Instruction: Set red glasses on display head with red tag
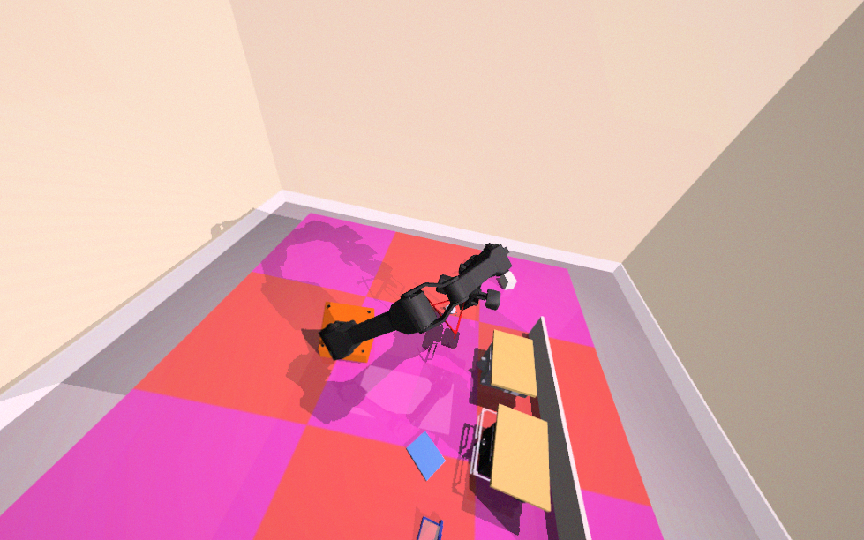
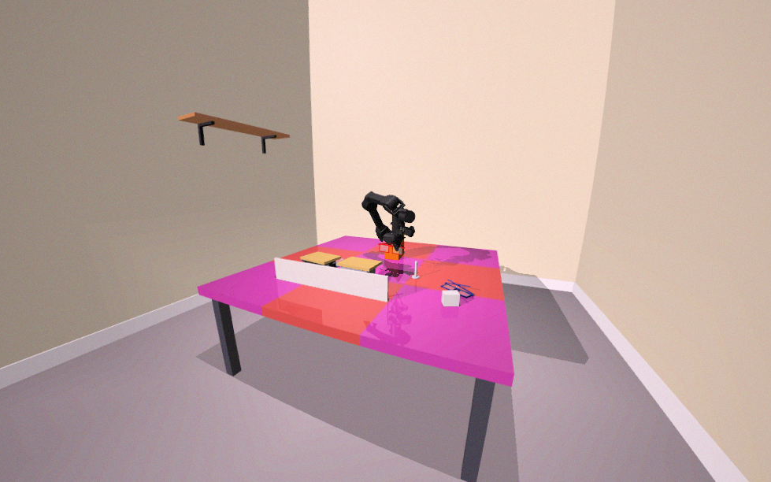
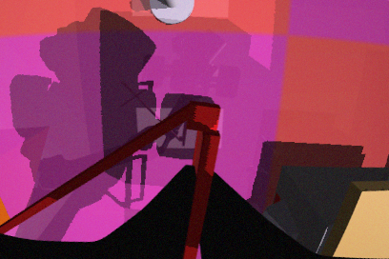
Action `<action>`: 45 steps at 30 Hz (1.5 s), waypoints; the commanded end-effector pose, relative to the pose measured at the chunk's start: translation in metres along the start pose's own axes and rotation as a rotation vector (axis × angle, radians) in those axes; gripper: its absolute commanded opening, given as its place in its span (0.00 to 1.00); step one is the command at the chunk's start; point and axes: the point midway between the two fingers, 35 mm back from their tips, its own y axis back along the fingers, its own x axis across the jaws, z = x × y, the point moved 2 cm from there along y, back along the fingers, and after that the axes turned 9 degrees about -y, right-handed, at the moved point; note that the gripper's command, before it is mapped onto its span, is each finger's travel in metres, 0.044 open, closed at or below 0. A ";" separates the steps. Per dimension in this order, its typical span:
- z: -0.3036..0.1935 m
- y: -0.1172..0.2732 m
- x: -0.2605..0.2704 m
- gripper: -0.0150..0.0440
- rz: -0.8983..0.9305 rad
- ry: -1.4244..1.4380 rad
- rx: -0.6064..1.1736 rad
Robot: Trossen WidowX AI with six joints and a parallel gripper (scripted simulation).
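My gripper (image 2: pixel 397 246) (image 3: pixel 196 174) is shut on the red glasses (image 1: pixel 459 319) (image 2: pixel 383 246) (image 3: pixel 204 158) and holds them above the table. In the wrist view one temple runs to the lower left, another red bar down over the black fingers. A dark grey head (image 1: pixel 485 368) (image 3: pixel 310 184) is under a tan board (image 1: pixel 514 363) (image 2: pixel 360 263) (image 3: pixel 364 225). A small red patch on it may be the tag. The glasses are apart from it. A black head (image 1: pixel 486 448) (image 2: pixel 320 257) with a white frame before it is under the other tan board (image 1: pixel 521 456). Noses and ears are hidden.
A white post (image 2: pixel 415 269) (image 3: pixel 173 6) stands near the arm. A low wall (image 1: pixel 566 430) (image 2: pixel 331 279) runs behind the boards. A white cube (image 1: pixel 509 280) (image 2: pixel 450 298) lies by blue glasses (image 2: pixel 457 289). A blue tile (image 1: pixel 425 455) and another blue frame (image 1: pixel 441 528) lie on the table.
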 end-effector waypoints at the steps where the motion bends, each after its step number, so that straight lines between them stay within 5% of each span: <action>1: 0.015 0.001 -0.002 0.25 0.002 -0.124 -0.006; 23: 0.079 -0.011 -0.004 0.25 0.004 -0.684 -0.009; 45: 0.080 -0.066 -0.004 0.25 0.002 -0.689 -0.008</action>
